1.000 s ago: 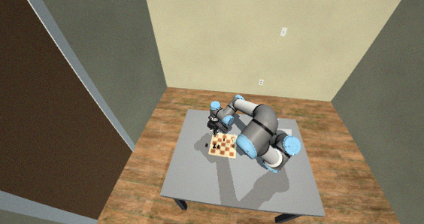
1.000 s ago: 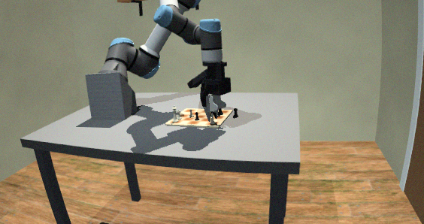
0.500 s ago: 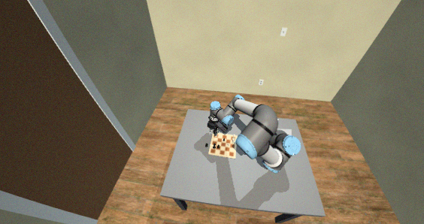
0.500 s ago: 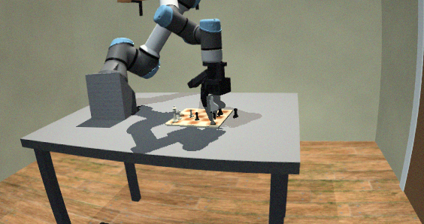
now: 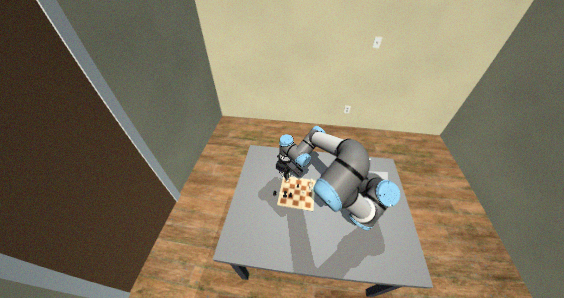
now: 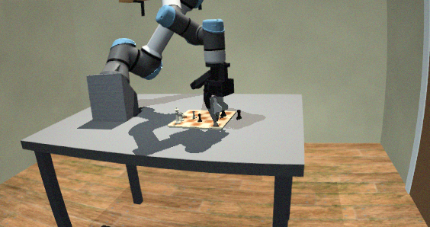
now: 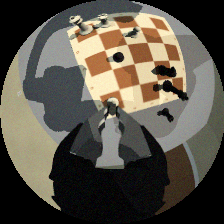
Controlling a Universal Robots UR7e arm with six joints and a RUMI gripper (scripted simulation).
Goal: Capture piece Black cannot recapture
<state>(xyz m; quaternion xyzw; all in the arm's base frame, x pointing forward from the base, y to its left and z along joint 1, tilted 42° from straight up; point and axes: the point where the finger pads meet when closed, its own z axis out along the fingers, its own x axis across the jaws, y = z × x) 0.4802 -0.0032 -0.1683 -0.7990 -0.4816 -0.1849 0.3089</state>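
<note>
White piece (image 7: 110, 107), lower centre of wrist view, pinched in near-shut gripper (image 7: 111, 116); capture step underway; next, lift straight up.

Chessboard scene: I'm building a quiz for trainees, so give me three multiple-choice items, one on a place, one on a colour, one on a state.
1. Where does the lone black piece off the board stand?
A. on the table beside the board
B. on the floor
C. on the shelf

2. What colour is the piece between the gripper's fingers?
A. black
B. white
C. red

3. What is the gripper's state?
A. wide open
B. shut on nothing
C. shut on a piece

Key: 1 A, the black piece stands upright on the table next to the board. 2 B, the wrist view shows a white piece. 3 C, the gripper clamps that piece.
</note>
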